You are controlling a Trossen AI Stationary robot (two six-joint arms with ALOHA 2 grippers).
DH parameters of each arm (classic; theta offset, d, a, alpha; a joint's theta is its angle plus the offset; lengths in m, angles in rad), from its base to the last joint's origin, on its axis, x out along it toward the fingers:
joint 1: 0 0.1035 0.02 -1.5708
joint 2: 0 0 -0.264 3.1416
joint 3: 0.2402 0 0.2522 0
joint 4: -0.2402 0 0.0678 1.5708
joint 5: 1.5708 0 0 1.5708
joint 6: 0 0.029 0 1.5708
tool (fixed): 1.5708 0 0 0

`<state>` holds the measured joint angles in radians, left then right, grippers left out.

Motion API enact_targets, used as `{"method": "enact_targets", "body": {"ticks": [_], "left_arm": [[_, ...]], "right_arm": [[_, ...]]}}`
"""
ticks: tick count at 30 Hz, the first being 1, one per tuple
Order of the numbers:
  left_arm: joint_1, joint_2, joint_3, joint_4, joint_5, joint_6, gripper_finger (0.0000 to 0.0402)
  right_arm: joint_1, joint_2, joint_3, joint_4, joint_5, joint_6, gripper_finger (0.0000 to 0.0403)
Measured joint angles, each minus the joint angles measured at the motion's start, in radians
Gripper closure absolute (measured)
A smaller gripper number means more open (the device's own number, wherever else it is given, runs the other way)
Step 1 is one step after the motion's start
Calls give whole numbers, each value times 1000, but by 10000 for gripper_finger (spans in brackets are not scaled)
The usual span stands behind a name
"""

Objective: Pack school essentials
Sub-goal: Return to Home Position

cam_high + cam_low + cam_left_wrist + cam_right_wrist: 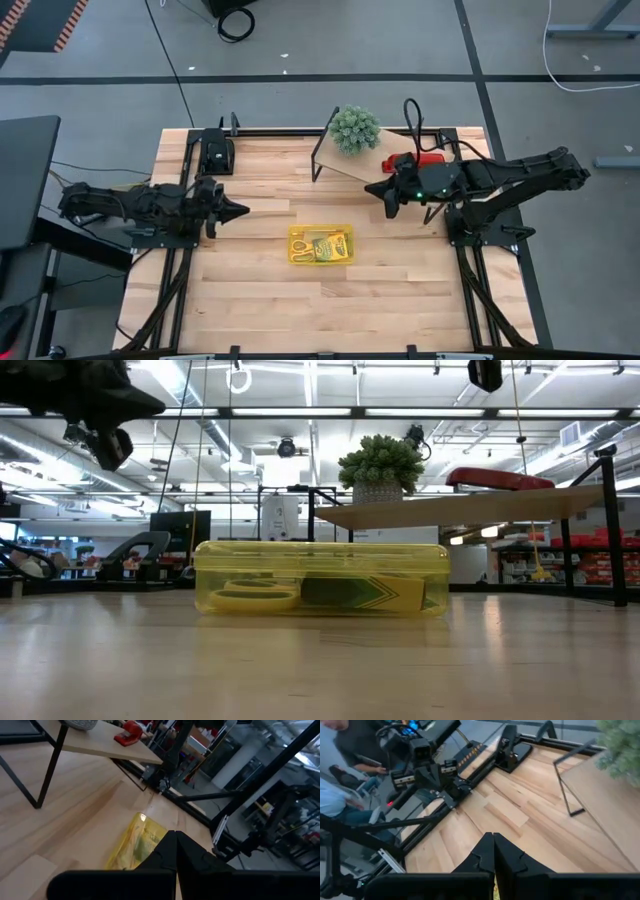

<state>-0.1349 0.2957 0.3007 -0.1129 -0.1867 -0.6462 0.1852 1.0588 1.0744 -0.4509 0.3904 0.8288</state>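
The box [320, 245] lies flat on the table [250, 300], near its middle, between the two arms and touching neither of them. In the low view its lid seems to be down, and through the yellow wall I see the scissors [255, 596] and the crayon box [360, 592] inside; the smaller things I cannot make out. The long axis of the box runs across the table from the left arm's side to the right arm's side, only a little turned, and the box has no clear front, so I cannot say it points one way. The left claw [240, 211] hangs above the table on the left, well apart from the box, with its fingers pressed together and holding nothing. The right claw [372, 189] is also pressed together and empty, just beside the shelf [345, 165] that carries the plant [354, 129] and the stapler [425, 160]. The packing looks finished, and I judge that the arms only need to go back to rest. The main danger is on the right side: if this arm swings wide while it folds, it may strike the shelf and tip the plant or the stapler. I also cannot tell if the lid is latched; if not, it may spring open.
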Motion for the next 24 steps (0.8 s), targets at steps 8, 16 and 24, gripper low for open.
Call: {"method": "enact_targets", "body": {"ticks": [8,16,24], "left_arm": [[0,-119,-32,-6,0,-16,398],[0,-231,-32,26,-24,7,398],[0,-293,-32,123,-64,58,398]], "right_arm": [[0,-4,0,-37,36,67,396],[0,-4,0,-51,74,122,396],[1,-4,0,-50,73,204,396]]}}
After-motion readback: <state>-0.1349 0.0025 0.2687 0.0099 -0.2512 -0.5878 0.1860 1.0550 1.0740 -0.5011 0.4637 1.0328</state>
